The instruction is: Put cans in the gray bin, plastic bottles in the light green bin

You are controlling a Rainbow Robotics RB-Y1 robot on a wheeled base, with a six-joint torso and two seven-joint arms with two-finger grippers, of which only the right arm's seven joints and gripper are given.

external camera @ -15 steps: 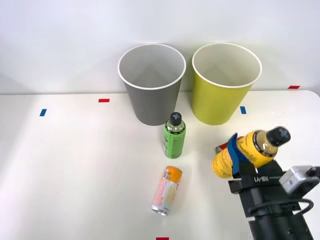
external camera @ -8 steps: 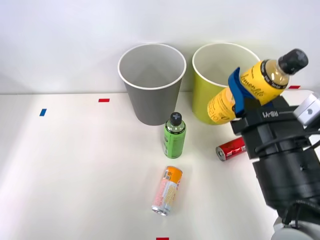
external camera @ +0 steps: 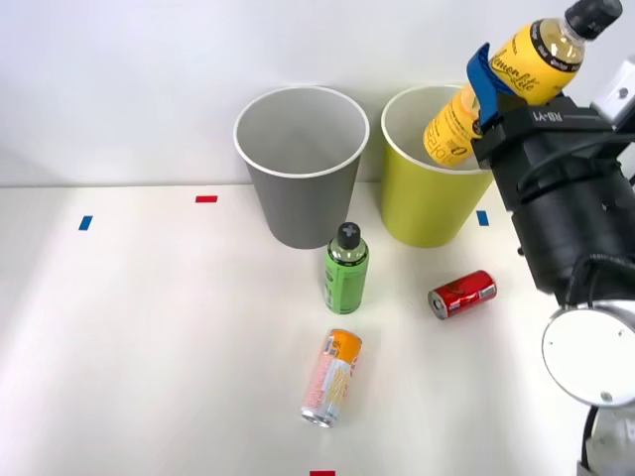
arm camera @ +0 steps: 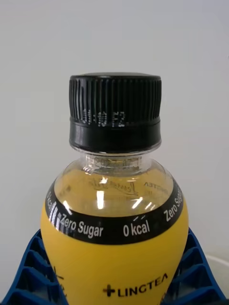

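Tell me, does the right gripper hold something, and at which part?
The right gripper holds the stubby yellow-labelled plastic bottle with a black screw cap, its blue ribbed fingers clamped around the body.

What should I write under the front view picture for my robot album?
Right pincer holds the yellow-labelled bottle tilted above the light green bin; the green-labelled bottle and two cans wait on the table.

**Worktop, wall and tape marks**

I see a white worktop (external camera: 149, 327) against a pale wall (external camera: 119, 79). Red tape (external camera: 206, 199) and blue tape (external camera: 85, 223) lie far-left; another blue mark (external camera: 482, 218) sits further right, and a red one (external camera: 322, 473) at the near edge.
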